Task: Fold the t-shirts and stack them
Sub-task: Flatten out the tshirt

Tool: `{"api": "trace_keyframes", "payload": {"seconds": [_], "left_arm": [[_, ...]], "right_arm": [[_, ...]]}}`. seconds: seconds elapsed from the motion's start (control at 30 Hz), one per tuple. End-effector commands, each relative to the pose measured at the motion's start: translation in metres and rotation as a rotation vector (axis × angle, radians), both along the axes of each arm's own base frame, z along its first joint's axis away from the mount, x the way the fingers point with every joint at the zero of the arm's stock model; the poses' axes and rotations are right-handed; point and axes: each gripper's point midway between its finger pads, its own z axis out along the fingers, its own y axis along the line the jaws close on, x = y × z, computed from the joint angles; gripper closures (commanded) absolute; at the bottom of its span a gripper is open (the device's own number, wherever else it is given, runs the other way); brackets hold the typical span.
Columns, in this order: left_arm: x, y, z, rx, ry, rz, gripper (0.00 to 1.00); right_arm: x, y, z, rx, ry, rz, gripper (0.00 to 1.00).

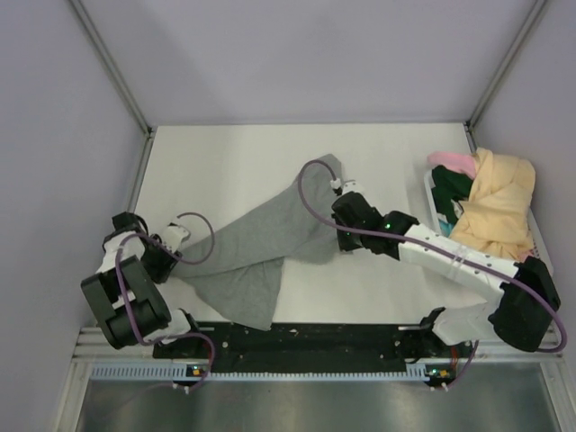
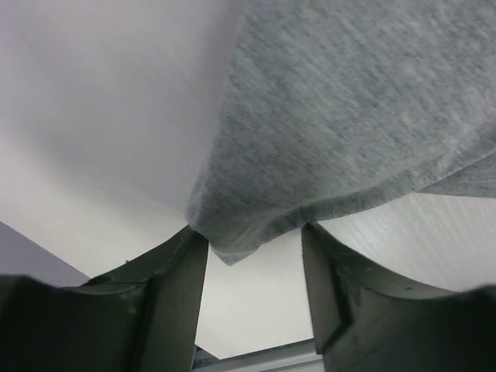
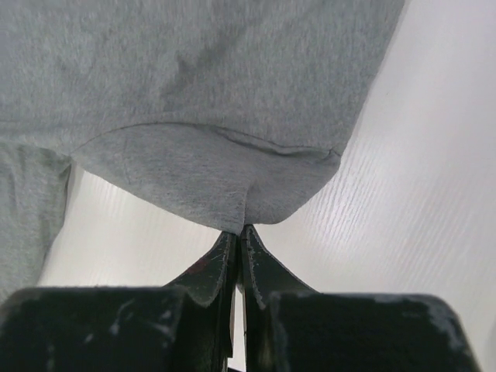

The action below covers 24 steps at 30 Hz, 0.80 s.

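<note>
The heather grey t-shirt [image 1: 270, 243] lies in a long diagonal band across the white table, from back centre to the near edge. My right gripper [image 1: 336, 205] is shut on the edge of a grey sleeve [image 3: 209, 178], pinched at the fingertips [image 3: 240, 230]. My left gripper [image 1: 178, 259] is open at the shirt's left side. A corner of the grey shirt [image 2: 232, 240] hangs between its spread fingers [image 2: 254, 232]. The pale yellow [image 1: 497, 202], pink [image 1: 454, 162] and dark green [image 1: 454, 191] t-shirts lie piled at the right.
The pile sits in a white tray [image 1: 430, 193] at the table's right edge. Grey walls close in the left, back and right. A black rail [image 1: 306, 337] runs along the near edge between the arm bases.
</note>
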Motion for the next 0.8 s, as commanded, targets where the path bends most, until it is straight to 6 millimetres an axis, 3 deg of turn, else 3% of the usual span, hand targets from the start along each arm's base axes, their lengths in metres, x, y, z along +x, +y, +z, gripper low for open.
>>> {"api": "trace_keyframes", "payload": {"seconds": [0.0, 0.07, 0.17, 0.3, 0.5, 0.63, 0.77], "left_arm": [[0.024, 0.006, 0.006, -0.035, -0.090, 0.006, 0.60], [0.029, 0.000, 0.026, -0.061, -0.131, 0.006, 1.00], [0.040, -0.008, 0.074, -0.075, -0.243, 0.002, 1.00], [0.063, -0.016, 0.164, -0.071, -0.455, -0.027, 1.00], [0.076, -0.046, 0.307, -0.139, -0.712, -0.066, 1.00], [0.052, -0.080, 0.387, -0.123, -0.891, -0.179, 1.00], [0.021, -0.100, 0.438, -0.042, -1.030, -0.230, 1.00]], "right_arm": [[0.028, -0.006, 0.080, 0.086, -0.206, -0.015, 1.00], [0.035, -0.015, 0.109, 0.079, -0.285, -0.030, 1.00], [0.042, -0.029, 0.164, 0.052, -0.412, -0.028, 1.00], [0.041, -0.056, 0.261, 0.038, -0.605, -0.038, 1.00], [0.007, -0.104, 0.408, 0.136, -0.906, -0.047, 1.00], [-0.028, -0.125, 0.466, 0.236, -1.034, 0.006, 1.00], [-0.068, -0.144, 0.501, 0.347, -1.132, 0.078, 1.00]]}}
